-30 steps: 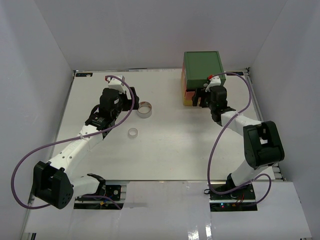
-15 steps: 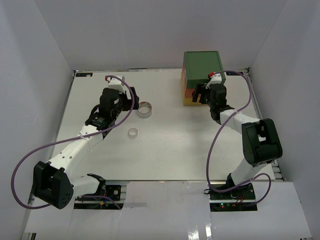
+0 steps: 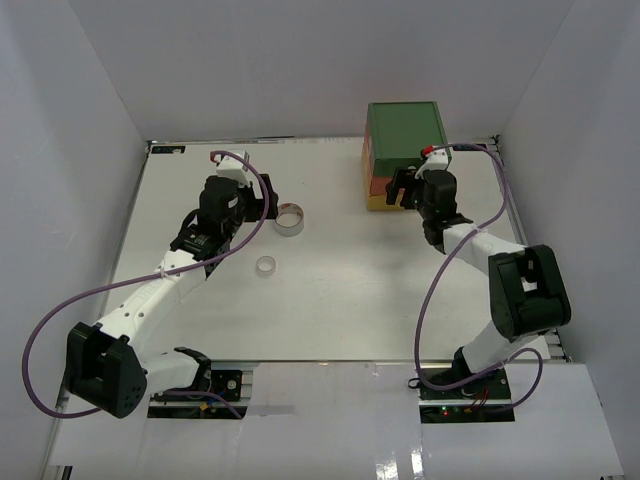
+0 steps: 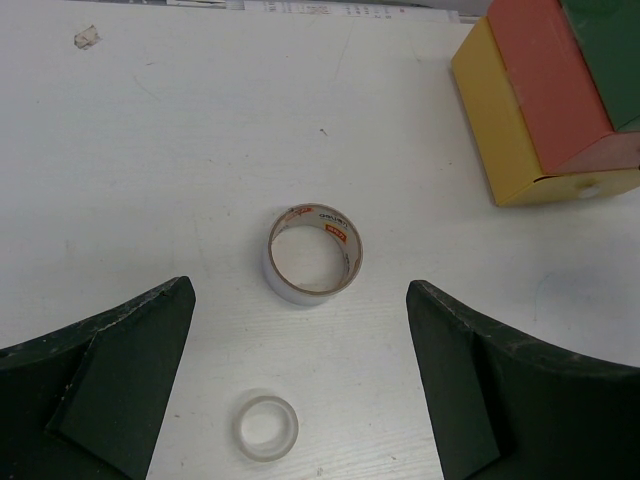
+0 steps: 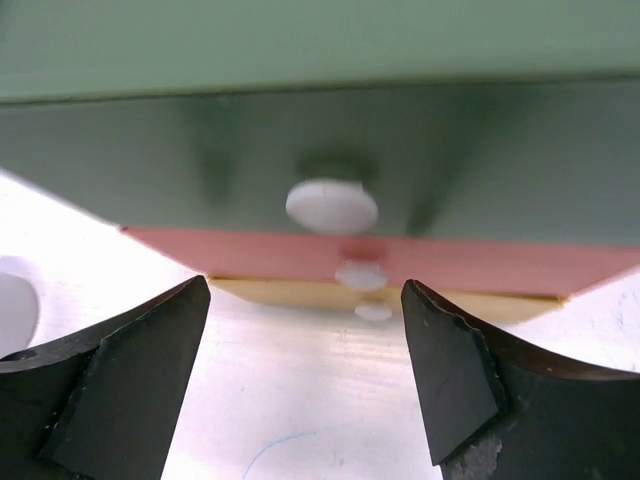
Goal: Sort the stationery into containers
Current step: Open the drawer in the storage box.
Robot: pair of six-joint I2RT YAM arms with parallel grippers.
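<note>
Drawers in one stacked unit (image 3: pixel 405 140), green over orange over yellow, are the largest item we see on the white table (image 3: pixel 340 300). The unit stands just ahead of the right fingers (image 5: pixel 130 370) with its fronts facing them. From the left wrist it sits far ahead and to the right of the left fingers (image 4: pixel 110 380).

Next in size, the right gripper (image 5: pixel 305 288) is spread apart and grasps nothing. We note bare table between its tips. The left gripper (image 4: pixel 300 290) is fully released and likewise empty.

Stationery follows. We find the grey tape roll (image 4: pixel 283 284) lying flat ahead of the left fingers, centred between them and touching neither. The small whitish roll (image 4: pixel 243 425) lies nearer the wrist, between the same two fingers and closer to the left one. It sits apart from the grey roll.

Smallest are the three white knobs. The green drawer's knob (image 5: pixel 332 206) sits ahead of the right fingertips, midway between them. The orange knob (image 5: pixel 361 275) and yellow knob (image 5: pixel 373 312) line up below it.
</note>
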